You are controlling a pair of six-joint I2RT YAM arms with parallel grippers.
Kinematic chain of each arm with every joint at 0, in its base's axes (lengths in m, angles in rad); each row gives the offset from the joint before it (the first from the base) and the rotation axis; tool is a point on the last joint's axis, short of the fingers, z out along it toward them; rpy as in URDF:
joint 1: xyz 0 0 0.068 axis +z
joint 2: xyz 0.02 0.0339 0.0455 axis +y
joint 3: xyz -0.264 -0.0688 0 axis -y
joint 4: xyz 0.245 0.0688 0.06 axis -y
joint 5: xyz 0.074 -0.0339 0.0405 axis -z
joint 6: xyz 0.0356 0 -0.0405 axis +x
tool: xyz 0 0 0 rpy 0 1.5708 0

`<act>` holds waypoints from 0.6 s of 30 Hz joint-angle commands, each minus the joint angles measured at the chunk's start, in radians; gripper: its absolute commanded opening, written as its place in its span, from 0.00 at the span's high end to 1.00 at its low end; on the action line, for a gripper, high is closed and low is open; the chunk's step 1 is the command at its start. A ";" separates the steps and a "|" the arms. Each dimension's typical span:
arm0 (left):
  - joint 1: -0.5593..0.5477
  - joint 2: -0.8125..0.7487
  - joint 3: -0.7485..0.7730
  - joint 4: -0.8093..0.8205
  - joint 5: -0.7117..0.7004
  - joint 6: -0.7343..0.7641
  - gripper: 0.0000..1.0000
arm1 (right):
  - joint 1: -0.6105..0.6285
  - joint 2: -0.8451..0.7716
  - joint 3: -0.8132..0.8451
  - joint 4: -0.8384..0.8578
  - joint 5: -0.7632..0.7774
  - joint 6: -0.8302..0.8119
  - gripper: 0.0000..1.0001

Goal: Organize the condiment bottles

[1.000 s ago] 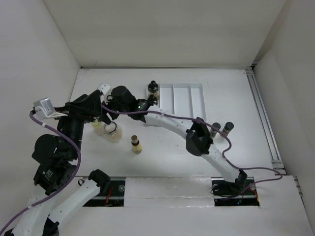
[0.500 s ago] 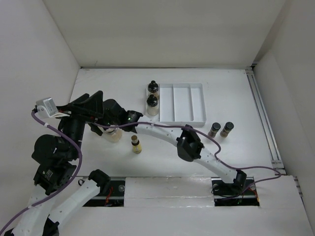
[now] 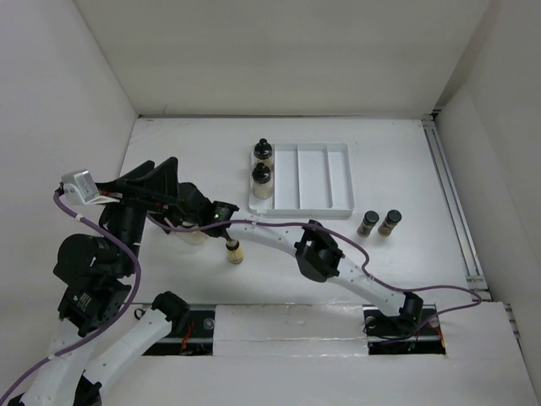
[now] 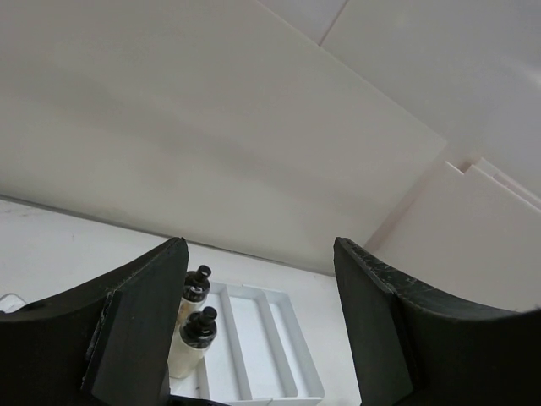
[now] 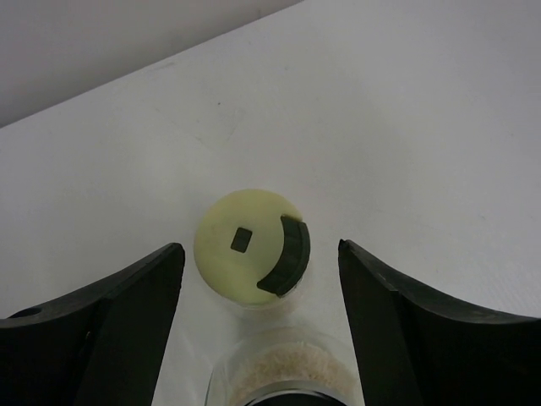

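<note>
Two black-capped bottles (image 3: 263, 152) (image 3: 262, 180) stand in the left compartment of the white tray (image 3: 309, 176); the left wrist view shows them too (image 4: 195, 286) (image 4: 193, 340). Two dark brown bottles (image 3: 368, 222) (image 3: 390, 222) stand right of the tray. A yellowish bottle (image 3: 233, 248) stands at mid-table. My right gripper (image 3: 191, 216) is open over a yellow-lidded bottle (image 5: 252, 245) and a wider glass jar (image 5: 283, 372) of pale grains, touching neither. My left gripper (image 3: 159, 181) is open and empty, raised just beside it.
White walls close in the table at the back and both sides. A rail (image 3: 452, 207) runs along the right edge. The tray's middle and right compartments (image 4: 254, 338) hold nothing. The right arm (image 3: 317, 251) stretches across the table's near middle.
My right gripper swung left and nearer, over the jar and yellow-lidded bottle. My left gripper barely moved.
</note>
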 commanded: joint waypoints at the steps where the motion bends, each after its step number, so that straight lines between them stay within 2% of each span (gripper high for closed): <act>1: 0.002 -0.005 -0.012 0.057 0.014 0.014 0.34 | 0.006 0.007 0.020 0.125 0.044 0.022 0.23; 5: 0.002 -0.005 -0.021 0.057 0.014 0.014 0.34 | 0.006 0.045 0.054 0.160 0.044 0.065 0.39; 10: 0.002 -0.005 -0.022 0.057 0.005 0.014 0.34 | 0.006 0.022 0.023 0.160 0.044 0.065 0.51; 14: 0.002 -0.015 -0.022 0.057 -0.004 0.024 0.34 | 0.006 -0.053 -0.079 0.227 0.013 0.085 0.55; 18: 0.002 -0.015 -0.022 0.057 -0.013 0.024 0.34 | -0.029 -0.169 -0.204 0.414 -0.079 0.191 0.57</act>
